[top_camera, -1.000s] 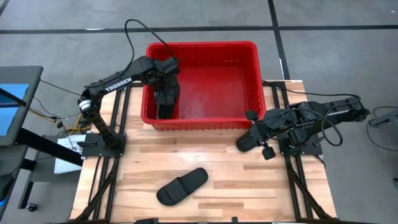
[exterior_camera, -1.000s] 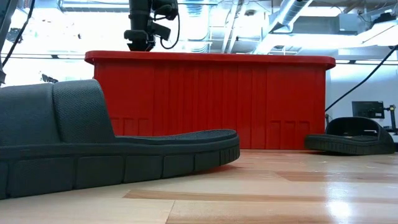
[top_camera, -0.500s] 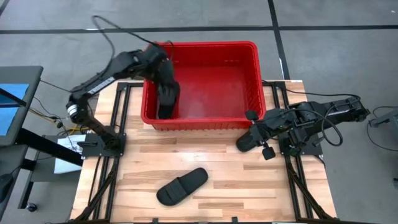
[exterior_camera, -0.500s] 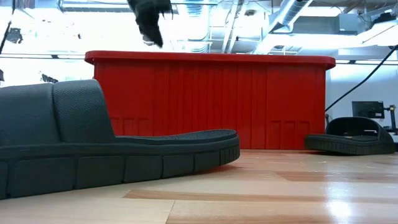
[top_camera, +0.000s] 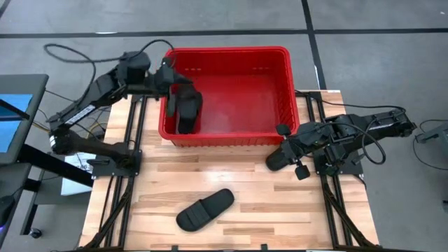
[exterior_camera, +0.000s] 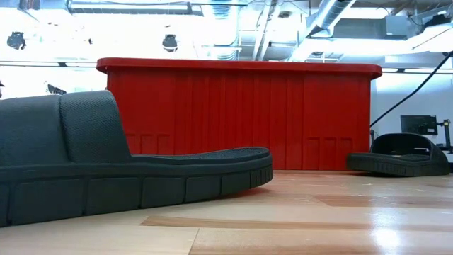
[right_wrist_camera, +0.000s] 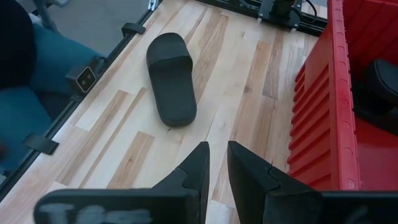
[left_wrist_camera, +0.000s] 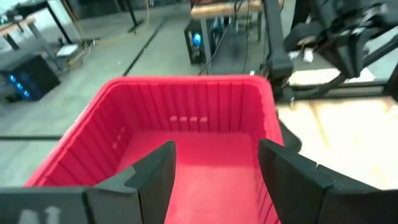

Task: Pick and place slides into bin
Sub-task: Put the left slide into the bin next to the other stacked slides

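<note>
Down on the tabletop [top_camera: 280, 210], the loose slide [top_camera: 204, 208] looks light, squishy, matte; I'd pinch its strap. Left tool [top_camera: 170, 78] gapes empty over the bin [top_camera: 227, 52]; right tool [right_wrist_camera: 216, 163] sits nearly together, empty.

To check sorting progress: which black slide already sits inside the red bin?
The slide by the bin's left wall. The other two lie outside on the table: one mid-table, one beside the bin's right front corner.
</note>
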